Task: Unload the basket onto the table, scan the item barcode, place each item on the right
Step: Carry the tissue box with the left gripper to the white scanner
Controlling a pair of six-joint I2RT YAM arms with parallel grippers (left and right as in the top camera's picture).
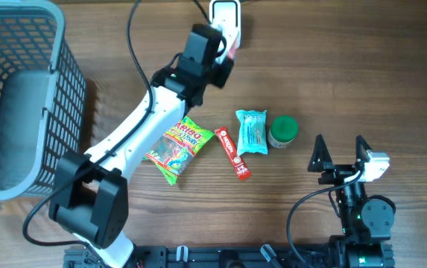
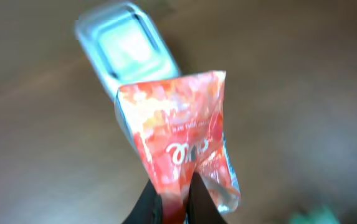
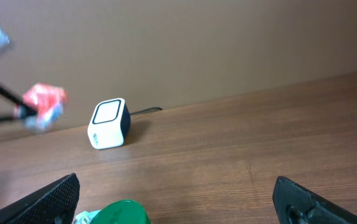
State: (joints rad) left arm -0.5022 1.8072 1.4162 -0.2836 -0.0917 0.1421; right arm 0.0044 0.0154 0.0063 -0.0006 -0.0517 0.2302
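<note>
close by the scanner [image 1: 226, 16], i am pinching a red packet [image 2: 178, 137] in the left gripper [image 2: 177, 194] while the right gripper [image 1: 340, 147] is sitting wide open, well apart from it.

The wooden table [image 1: 362, 74] bears basket [image 1: 57, 45], scanner [image 1: 226, 13], gummy bag [image 1: 177, 149], red sachet [image 1: 232, 152], teal packet [image 1: 252, 132], jar [image 1: 282, 130].

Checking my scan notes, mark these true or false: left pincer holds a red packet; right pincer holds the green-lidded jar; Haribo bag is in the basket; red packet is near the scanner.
Left pincer holds a red packet: true.
Right pincer holds the green-lidded jar: false; it stands open, the jar on the table.
Haribo bag is in the basket: false; it lies on the table, outside the basket.
Red packet is near the scanner: true.
</note>
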